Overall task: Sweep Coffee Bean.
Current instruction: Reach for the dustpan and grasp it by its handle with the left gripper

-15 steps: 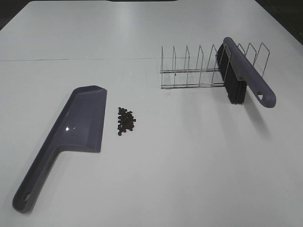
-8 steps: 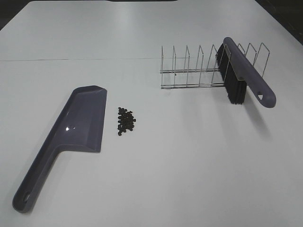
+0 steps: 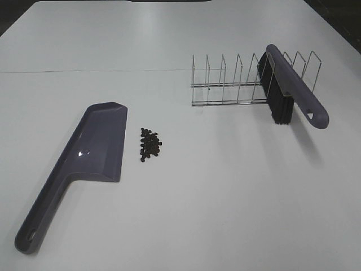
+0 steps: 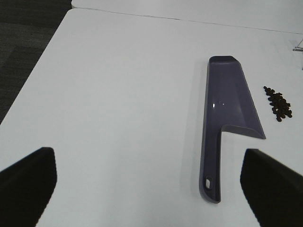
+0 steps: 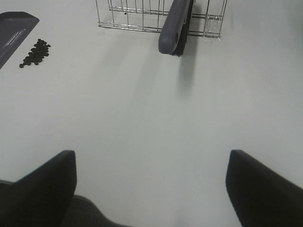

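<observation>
A small cluster of dark coffee beans (image 3: 149, 144) lies on the white table just right of the purple-grey dustpan (image 3: 93, 152), which lies flat with its handle toward the front left. The purple brush (image 3: 290, 90) with black bristles rests in the wire rack (image 3: 237, 84) at the back right. Neither gripper shows in the high view. In the left wrist view the beans (image 4: 278, 104) and dustpan (image 4: 227, 118) lie ahead of my open, empty left gripper (image 4: 151, 189). In the right wrist view the brush (image 5: 176, 26) and beans (image 5: 35, 52) lie ahead of my open, empty right gripper (image 5: 151, 189).
The white table (image 3: 225, 192) has a thin seam line across its back part. The wire rack (image 5: 142, 16) has several upright dividers. Dark floor (image 4: 23, 47) shows beyond the table's left edge.
</observation>
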Controlling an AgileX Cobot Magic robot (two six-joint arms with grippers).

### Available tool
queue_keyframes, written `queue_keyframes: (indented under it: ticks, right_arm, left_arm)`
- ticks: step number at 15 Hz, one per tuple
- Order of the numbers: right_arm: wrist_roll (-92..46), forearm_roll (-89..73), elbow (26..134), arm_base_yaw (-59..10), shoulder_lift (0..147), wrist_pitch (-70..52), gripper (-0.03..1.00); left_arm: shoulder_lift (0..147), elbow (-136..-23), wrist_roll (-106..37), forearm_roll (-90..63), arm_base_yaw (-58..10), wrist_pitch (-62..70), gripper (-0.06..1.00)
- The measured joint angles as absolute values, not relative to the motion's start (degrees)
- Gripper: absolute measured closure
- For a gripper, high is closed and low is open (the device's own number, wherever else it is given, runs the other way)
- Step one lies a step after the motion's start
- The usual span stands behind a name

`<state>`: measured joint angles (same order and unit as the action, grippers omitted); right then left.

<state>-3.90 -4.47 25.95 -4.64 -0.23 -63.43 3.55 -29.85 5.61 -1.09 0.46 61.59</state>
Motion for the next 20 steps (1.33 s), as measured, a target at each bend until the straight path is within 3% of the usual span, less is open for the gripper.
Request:
queue_keyframes:
  ticks: [9, 20]
  right_arm:
    - [-3.90, -4.47, 25.95, -4.64, -0.23, -63.43, 0.21]
    - [-3.84, -4.47, 25.95, -4.64, -0.23, -63.43, 0.21]
  left_arm:
    - [4.93, -29.85, 5.61, -1.09, 0.46, 61.59, -0.03]
    - [16.56, -29.85, 5.61, -1.09, 0.46, 61.59, -0.03]
